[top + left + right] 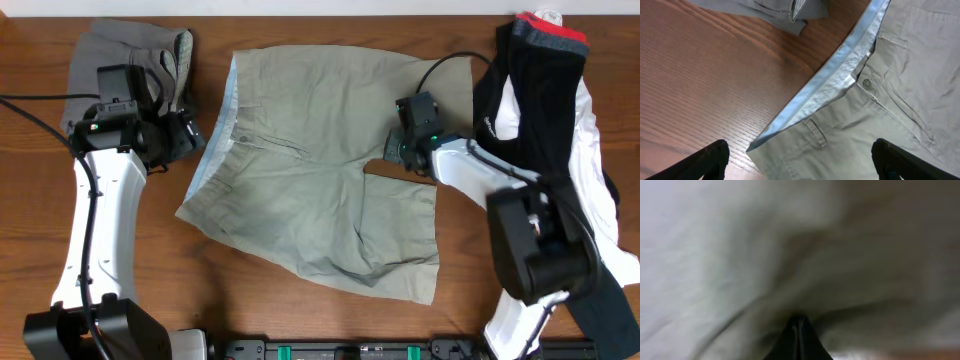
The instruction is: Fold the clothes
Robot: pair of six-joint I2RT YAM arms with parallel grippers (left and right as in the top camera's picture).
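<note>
Lying flat at the middle of the table, your khaki shorts have a leg's inner edge pinched in the closed right gripper, while your left gripper hangs wide open, holding nothing, high up beside the waistband.

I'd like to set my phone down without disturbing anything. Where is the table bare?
Widest bare wood: front left, between the left arm and the khaki shorts. A narrow strip runs between the gray garment and the shorts' waistband. The right side is crowded by the right arm and the black-and-white pile.
</note>
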